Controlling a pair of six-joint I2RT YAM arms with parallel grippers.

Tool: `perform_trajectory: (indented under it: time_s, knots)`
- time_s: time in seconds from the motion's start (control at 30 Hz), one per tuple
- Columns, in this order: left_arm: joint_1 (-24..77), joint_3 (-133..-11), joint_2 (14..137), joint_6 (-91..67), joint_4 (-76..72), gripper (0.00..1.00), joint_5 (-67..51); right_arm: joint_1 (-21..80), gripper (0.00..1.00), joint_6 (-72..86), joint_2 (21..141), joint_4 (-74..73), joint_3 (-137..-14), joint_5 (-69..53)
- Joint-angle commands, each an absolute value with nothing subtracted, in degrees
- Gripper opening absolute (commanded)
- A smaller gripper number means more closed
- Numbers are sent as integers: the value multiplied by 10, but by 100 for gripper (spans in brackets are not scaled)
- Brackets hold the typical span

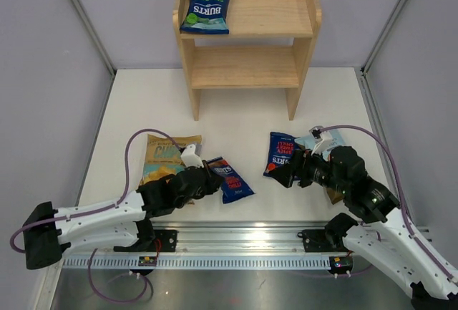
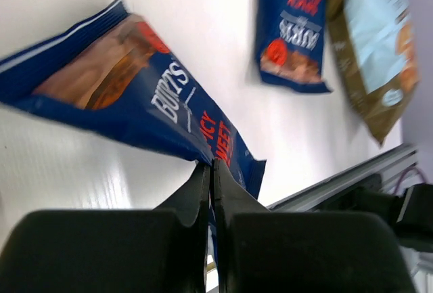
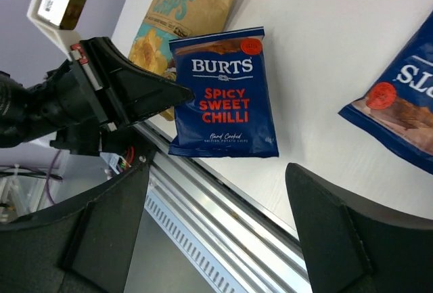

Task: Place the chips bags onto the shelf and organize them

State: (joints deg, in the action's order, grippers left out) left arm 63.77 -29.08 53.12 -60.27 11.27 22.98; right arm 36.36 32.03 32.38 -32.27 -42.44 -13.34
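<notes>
Black fingers of the left gripper (image 2: 212, 169) are pressed together, pinching the near edge of the Spicy Sweet Chilli bag (image 2: 169, 103); the left arm (image 1: 100, 217) lies low over the table (image 1: 250, 109), reaching in from 7 o'clock; the right arm (image 1: 372, 202) comes from 5 o'clock with its elbow bent, the right gripper (image 3: 218, 171) spread wide and holding nothing, poised by the second red-lettered Burts bag (image 1: 280, 154); a light-blue-and-brown bag (image 1: 325, 140) lies partly under that arm; the tan CHIPS bag (image 1: 166, 154) lies flat at 9 o'clock of the pinched bag; the shelf (image 1: 275, 13) stands at 12 o'clock, a green-lettered Burts bag (image 1: 206, 8) on the left of its top tier, bare wood at the bag's 3 o'clock and across the lower tier; white table shows between shelf and bags; a metal rail (image 1: 243, 235) runs along the near edge at 6 o'clock.
</notes>
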Motion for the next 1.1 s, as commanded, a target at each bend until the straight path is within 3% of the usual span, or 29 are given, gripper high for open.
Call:
perform_trajectory:
  time_s: [0.0, 0.2, 0.33, 0.4, 0.53, 0.83, 1.07]
  knots:
    - [640, -301, 489, -613, 113, 0, 311, 362, 90, 374, 329, -229, -391, -164]
    - [639, -323, 433, -601, 103, 0, 360, 362, 90, 594, 350, -85, -279, -195]
    - [640, -316, 399, -571, 35, 0, 390, 363, 89, 808, 351, 145, -166, -222]
    - [640, -302, 379, -553, 4, 0, 404, 370, 88, 879, 349, 189, -133, -207]
    - [641, -287, 369, -515, -102, 0, 398, 379, 90, 896, 350, 207, -142, -160]
    - [641, -326, 429, -424, -220, 0, 338, 388, 88, 933, 539, 445, -184, -212]
    - [642, -312, 418, -408, -248, 0, 325, 388, 85, 911, 559, 458, -214, -193]
